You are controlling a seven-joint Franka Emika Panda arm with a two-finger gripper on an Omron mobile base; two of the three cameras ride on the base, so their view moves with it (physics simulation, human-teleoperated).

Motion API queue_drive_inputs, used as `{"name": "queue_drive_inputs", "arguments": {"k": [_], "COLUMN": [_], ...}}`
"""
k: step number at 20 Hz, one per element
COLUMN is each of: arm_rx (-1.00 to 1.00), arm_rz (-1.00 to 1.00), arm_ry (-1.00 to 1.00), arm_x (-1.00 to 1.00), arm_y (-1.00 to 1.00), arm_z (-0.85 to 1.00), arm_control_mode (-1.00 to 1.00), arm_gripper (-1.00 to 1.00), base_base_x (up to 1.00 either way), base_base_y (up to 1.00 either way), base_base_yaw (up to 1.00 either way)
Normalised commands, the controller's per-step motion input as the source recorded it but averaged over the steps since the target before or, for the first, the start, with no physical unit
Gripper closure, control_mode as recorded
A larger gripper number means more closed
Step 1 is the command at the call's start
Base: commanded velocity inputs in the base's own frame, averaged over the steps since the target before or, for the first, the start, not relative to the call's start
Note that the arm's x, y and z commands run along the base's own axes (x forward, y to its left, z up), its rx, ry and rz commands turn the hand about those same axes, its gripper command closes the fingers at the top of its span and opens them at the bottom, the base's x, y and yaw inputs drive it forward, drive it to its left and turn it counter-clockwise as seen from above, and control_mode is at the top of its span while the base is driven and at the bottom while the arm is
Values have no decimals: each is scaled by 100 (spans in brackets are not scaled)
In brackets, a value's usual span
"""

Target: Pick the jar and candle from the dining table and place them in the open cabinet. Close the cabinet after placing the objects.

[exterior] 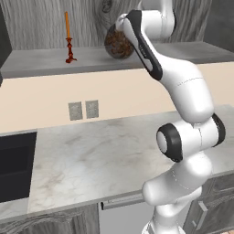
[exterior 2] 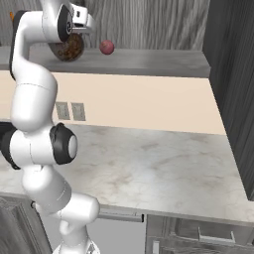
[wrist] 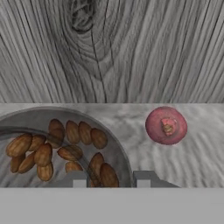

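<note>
cabinet [exterior: 41, 27] open, door not shut yet | shelf [exterior: 45, 61]: candle [exterior: 69, 40] placed nr left end, jar [exterior: 116, 45] mid-shelf by front edge, red ball [exterior 2: 106, 47] beside it | claw [wrist: 109, 178] at jar, grip: can't tell | left: let go, close door

The arm [exterior: 183, 91] is built of rounded, glossy white segments joined by dark, near-black collars. A long black band is seen along one upper link. Two small grey fingertips [wrist: 80, 179], apparently square-ended, are visible in the hand view.
</note>
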Motion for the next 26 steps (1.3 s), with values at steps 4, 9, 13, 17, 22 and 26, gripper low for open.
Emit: {"name": "queue_drive_inputs", "arguments": {"k": [4, 9, 13, 17, 22, 26], "arm_rx": [-2, -1, -1, -2, -5, 0], "arm_rz": [0, 0, 0, 0, 0, 0], "arm_ry": [1, 0, 0, 0, 6, 0], "arm_x": [10, 3, 0, 0, 2, 0], "arm_y": [0, 0, 0, 0, 0, 0], "arm_z": [-27, -25, -20, -23, -18, 0], "arm_control_mode": [-100, -100, -100, -100, -100, -100], "arm_gripper": [100, 100, 100, 100, 100, 100], "base_base_x": [0, 0, 0, 0, 0, 0], "base_base_y": [0, 0, 0, 0, 0, 0], "base_base_yaw": [0, 0, 0, 0, 0, 0]}}
